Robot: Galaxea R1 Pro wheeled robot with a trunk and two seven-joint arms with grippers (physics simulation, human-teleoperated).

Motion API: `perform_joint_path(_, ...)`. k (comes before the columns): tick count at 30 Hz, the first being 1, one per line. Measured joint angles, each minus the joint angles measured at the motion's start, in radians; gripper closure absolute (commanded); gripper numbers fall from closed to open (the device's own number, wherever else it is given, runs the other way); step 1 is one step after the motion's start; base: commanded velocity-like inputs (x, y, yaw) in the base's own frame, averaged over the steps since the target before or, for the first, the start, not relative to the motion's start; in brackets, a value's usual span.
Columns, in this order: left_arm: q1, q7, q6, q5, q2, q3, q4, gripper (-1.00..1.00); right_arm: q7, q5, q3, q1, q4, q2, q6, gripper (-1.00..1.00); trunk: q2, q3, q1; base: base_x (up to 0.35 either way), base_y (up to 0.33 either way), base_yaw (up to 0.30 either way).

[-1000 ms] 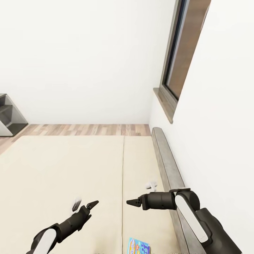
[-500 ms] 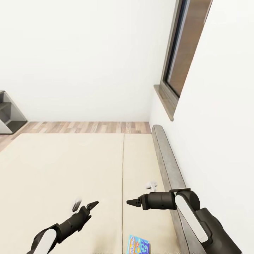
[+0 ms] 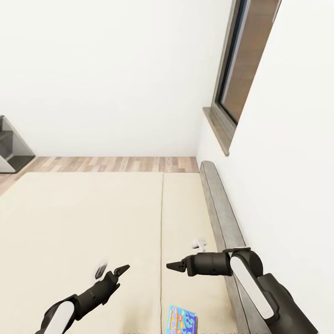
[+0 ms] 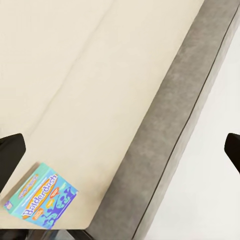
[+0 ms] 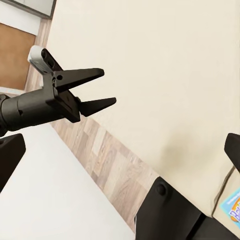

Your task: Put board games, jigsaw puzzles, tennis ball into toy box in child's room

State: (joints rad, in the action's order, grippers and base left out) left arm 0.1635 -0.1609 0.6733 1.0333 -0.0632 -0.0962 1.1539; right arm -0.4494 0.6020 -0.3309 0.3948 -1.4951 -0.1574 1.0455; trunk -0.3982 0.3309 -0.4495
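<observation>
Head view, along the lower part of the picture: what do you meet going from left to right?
Left tool → board game on the beige bed → right tool → grey headboard → white wall.

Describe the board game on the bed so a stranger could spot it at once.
Start at the bed's beige mattress and follow its grey headboard toward the robot. The board game lies flat near that headboard: a thin teal-edged box printed "Balderdash" with blue cartoon shapes, the one colourful thing there.

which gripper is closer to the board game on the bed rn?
Right. The right gripper hangs over the mattress just beyond the board game, nearly in line with it. The left gripper is farther off, out to the game's left. Both empty.
</observation>
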Motion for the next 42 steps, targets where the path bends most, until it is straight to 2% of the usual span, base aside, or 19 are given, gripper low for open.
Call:
perform_joint_path(27,0.009,-0.001,0.000,-0.001,0.005,0.002,-0.026,-1.00,0.000,0.000,0.001,0.002,0.008,0.000,0.000,-1.00,0.000,0.043,0.000,0.000,0.000,0.000)
perform_joint_path(39,0.011,-0.001,-0.001,-0.001,0.006,0.002,-0.031,-1.00,-0.006,0.001,0.005,-0.009,0.028,-0.001,0.000,-1.00,0.000,0.050,0.000,0.000,0.000,0.000)
perform_joint_path(42,0.027,-0.018,-0.018,-0.018,-0.011,0.018,-0.036,-1.00,-0.001,-0.007,0.022,0.002,0.042,-0.018,-0.018,-1.00,0.000,0.049,0.000,0.000,0.000,0.000)
